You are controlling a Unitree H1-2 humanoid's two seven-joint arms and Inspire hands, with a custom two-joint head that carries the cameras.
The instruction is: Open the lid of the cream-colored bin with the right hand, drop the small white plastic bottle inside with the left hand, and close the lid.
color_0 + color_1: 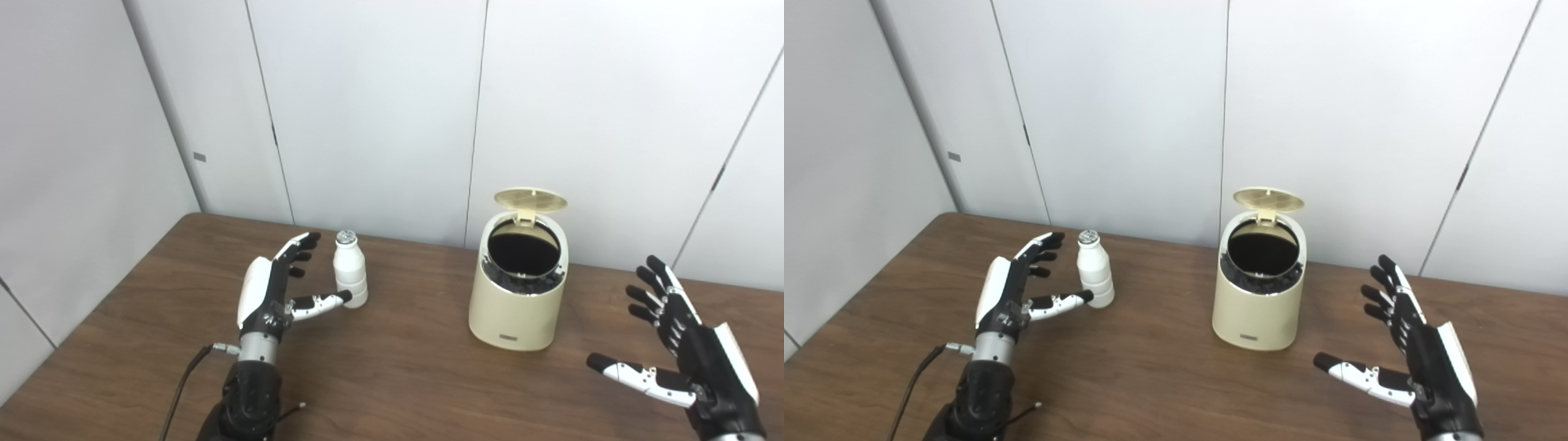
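The cream-colored bin (516, 306) stands on the wooden table (392, 373) right of centre. Its round lid (530, 199) is flipped up at the back, and the dark inside with a black liner shows. A small white plastic bottle (350, 269) with a silver cap stands upright left of the bin. My left hand (275, 285) is open just left of the bottle, with the thumb tip at the bottle's base and the fingers apart beside its neck. My right hand (677, 343) is open, palm inward, a short way right of the bin and holding nothing.
Grey wall panels (380, 110) rise right behind the table's back edge. A black cable (184, 380) runs from the left wrist toward the table's front edge.
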